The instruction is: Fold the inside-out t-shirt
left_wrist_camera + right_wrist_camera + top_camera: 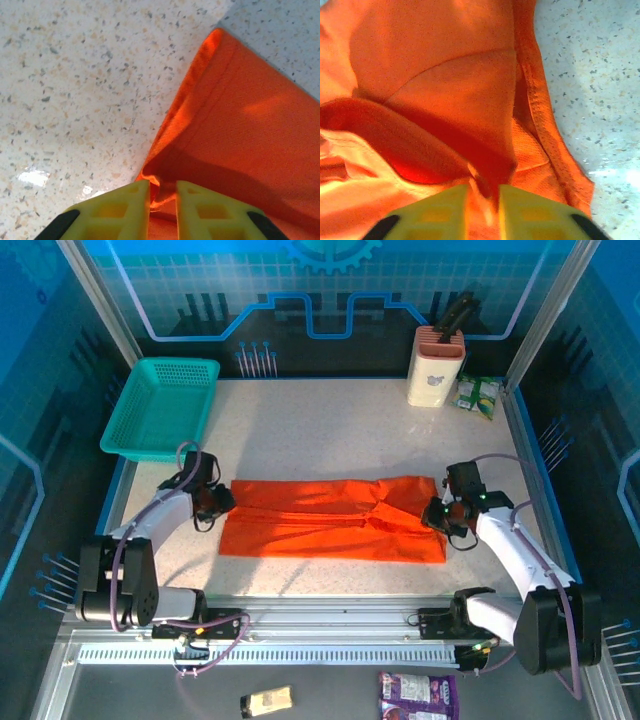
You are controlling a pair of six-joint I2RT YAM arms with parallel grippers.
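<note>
T-shirt (333, 520): orange, lying flat as one long band across the middle of the table (320, 430), long side running left to right, between the two grippers.
Shirt surface: creases and a seam line near the middle of the band; the near edge runs out slightly ragged toward the right.
Left gripper (213, 502): at the band's left end, low to the table.
Left gripper state: in the left wrist view the left gripper (163, 189) stands narrow, and the yellow fingers (125, 210) are parting, with a small fold of the shirt's edge (240, 130) between them.
Left end of shirt: a hemmed corner points away from the fingers, speckled tabletop (75, 90) bare beside it.
Right gripper (440, 512): at the band's right end, low to the table.
Right gripper state: in the right wrist view the right gripper (484, 192) is also narrow, fingers (530, 210) parting over bunched cloth (445, 90).
Right end of shirt: a stitched hem runs along the cloth's right edge, tabletop (600, 75) showing past it.
Basket (125, 405): teal mesh, at the far left corner, well apart from the shirt.
Knife block (436, 368): cream, upright at the far right.
Green packet (477, 397): just beside the block, on its right.
Below table: a pale packet (268, 701) and a purple pouch (418, 695) lie in front of the rail.
</note>
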